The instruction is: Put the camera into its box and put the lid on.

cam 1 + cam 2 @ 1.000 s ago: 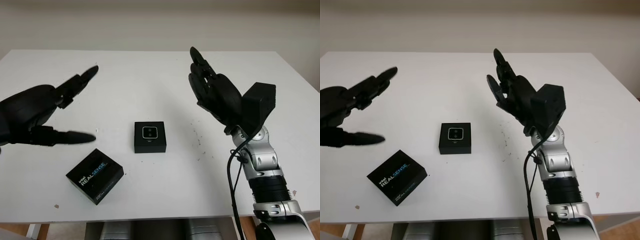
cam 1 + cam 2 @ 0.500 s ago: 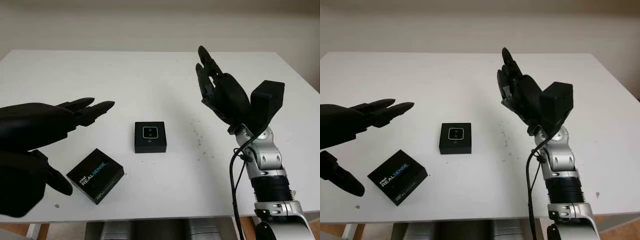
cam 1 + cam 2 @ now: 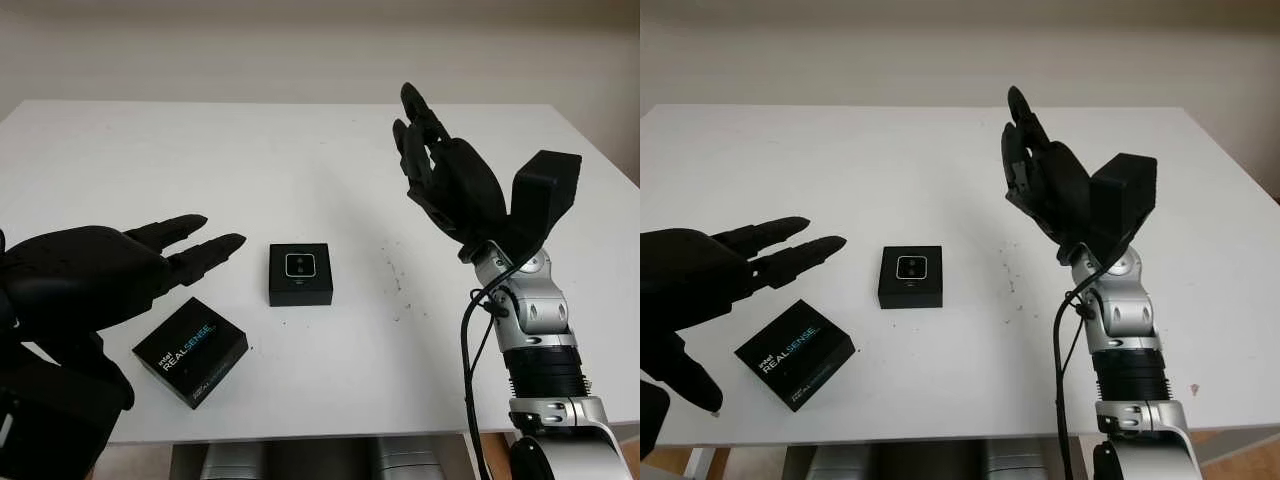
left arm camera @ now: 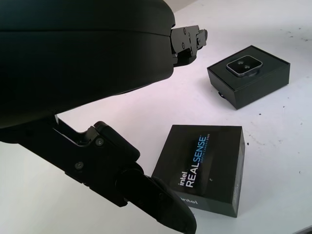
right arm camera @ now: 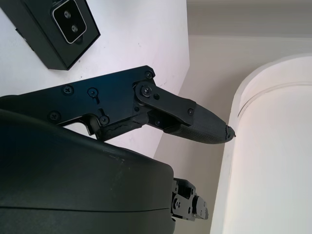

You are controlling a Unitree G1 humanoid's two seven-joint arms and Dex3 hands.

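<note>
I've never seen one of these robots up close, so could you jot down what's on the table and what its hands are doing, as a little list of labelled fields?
surface: white table
camera: small camera already seated in the open black box, mid-table
lid: black lid printed REALSENSE, flat on the table near the front edge, apart from the box, not yet on
left hand: left hand open, holds nothing, above the table beside the lid
right hand: right hand open, raised over the table to the right of the box
</note>
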